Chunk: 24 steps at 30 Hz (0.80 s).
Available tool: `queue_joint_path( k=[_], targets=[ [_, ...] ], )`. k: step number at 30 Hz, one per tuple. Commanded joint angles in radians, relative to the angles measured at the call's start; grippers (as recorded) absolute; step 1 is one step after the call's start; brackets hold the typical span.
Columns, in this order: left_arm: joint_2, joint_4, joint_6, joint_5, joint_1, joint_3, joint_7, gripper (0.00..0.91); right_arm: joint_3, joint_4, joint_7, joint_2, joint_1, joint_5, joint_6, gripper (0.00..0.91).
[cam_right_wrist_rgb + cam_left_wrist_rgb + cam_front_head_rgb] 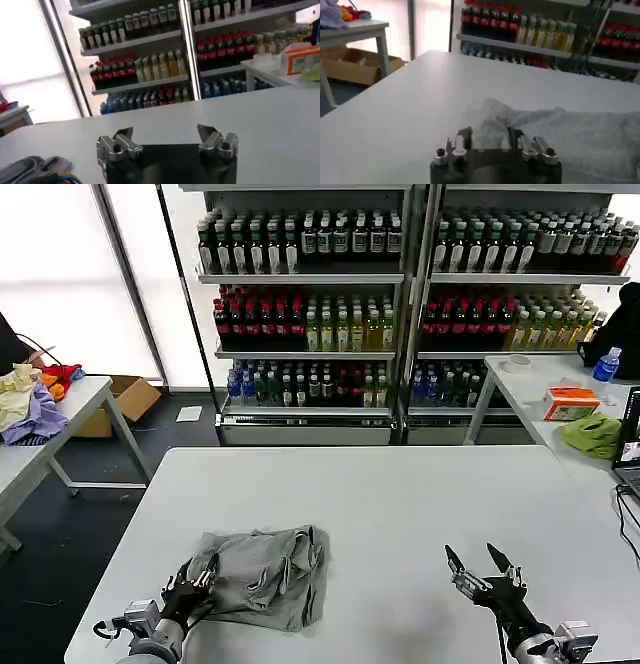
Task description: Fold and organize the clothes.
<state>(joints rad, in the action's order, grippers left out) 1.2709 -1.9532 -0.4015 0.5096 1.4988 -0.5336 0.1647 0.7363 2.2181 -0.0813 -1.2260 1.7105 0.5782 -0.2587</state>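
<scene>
shirt (262,575) print folded from sight; left gripper (197,581) fingertips hidden by cloth

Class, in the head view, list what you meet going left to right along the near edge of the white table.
left gripper → grey shirt → bare white table → right gripper

No text, label or number can be read anywhere.

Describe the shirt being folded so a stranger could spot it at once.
Start at the big white table in front of the drink shelves. Near its front edge, at the left gripper, lies the light grey shirt, crumpled into a rough square. Unlike the colourful clothes pile on the left side table, it is plain grey.
</scene>
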Motion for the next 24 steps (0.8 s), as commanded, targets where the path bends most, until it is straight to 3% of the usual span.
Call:
queue_joint_path(
  k=[1,11,14,19,24],
  targets=[
    [0.028,-0.008,0.019,0.039,0.01,-0.001,0.007,0.02,0.004,0.001,-0.002,0.002,0.004,0.001,0.002,0.907],
    [0.088,-0.2,-0.005,0.284,0.02,-0.052,0.145,0.02,-0.018,-0.006,-0.001,-0.004,-0.012,0.002,0.004,0.907],
    [0.065,-0.227,-0.005,0.314,0.012,-0.103,0.143,0.01,-0.013,-0.008,-0.001,0.007,-0.019,0.016,0.005,0.907],
    [-0.07,-0.21,-0.028,0.441,0.003,-0.288,0.105,0.02,-0.003,-0.031,-0.001,0.013,-0.034,0.029,0.014,0.907],
    [-0.26,-0.123,-0.054,0.558,0.01,-0.468,0.048,0.02,-0.015,-0.03,-0.002,0.013,-0.038,0.028,0.017,0.907]
  ],
)
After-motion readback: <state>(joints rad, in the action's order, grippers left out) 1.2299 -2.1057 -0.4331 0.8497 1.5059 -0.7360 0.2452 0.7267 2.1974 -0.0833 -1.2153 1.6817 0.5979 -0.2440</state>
